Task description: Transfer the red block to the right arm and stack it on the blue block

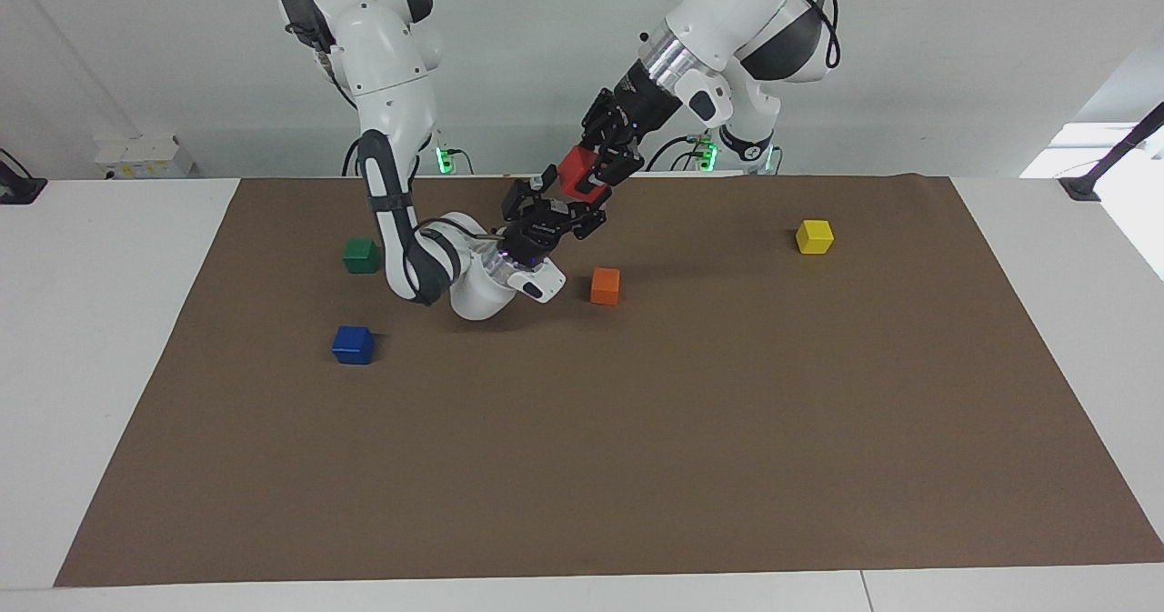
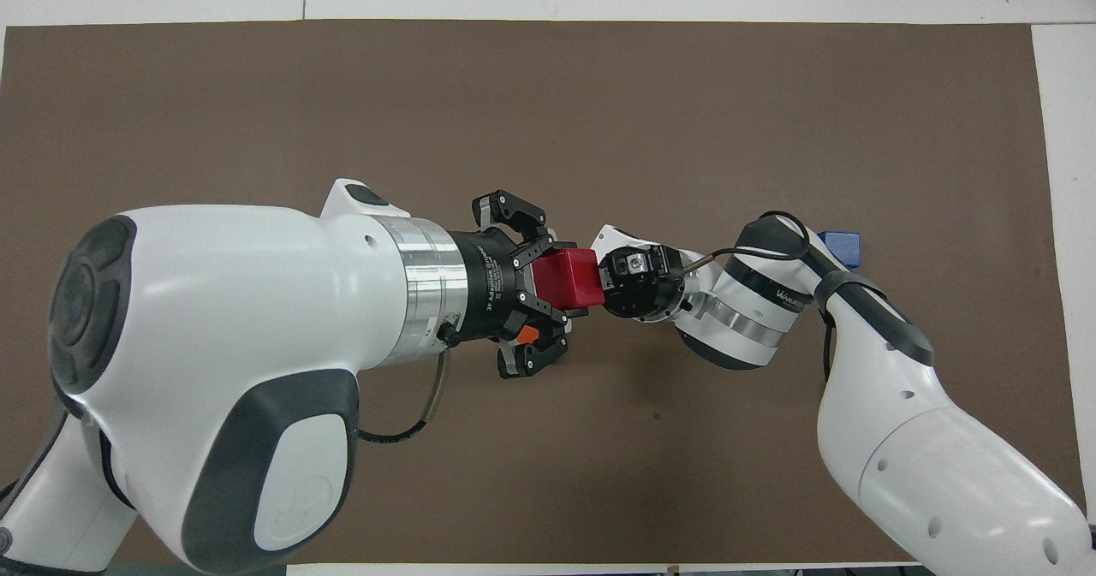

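My left gripper (image 1: 593,177) is shut on the red block (image 1: 575,168) and holds it in the air over the middle of the mat. In the overhead view the left gripper (image 2: 556,289) holds the red block (image 2: 569,276) by two sides. My right gripper (image 1: 556,201) is open, points up and sits just under and beside the red block. In the overhead view the right gripper (image 2: 612,283) faces the block's free end. The blue block (image 1: 353,345) lies on the mat toward the right arm's end and shows past the right arm in the overhead view (image 2: 841,246).
A green block (image 1: 361,255) lies nearer to the robots than the blue block. An orange block (image 1: 605,285) lies on the mat below the two grippers. A yellow block (image 1: 815,236) lies toward the left arm's end. The brown mat (image 1: 637,466) covers the table.
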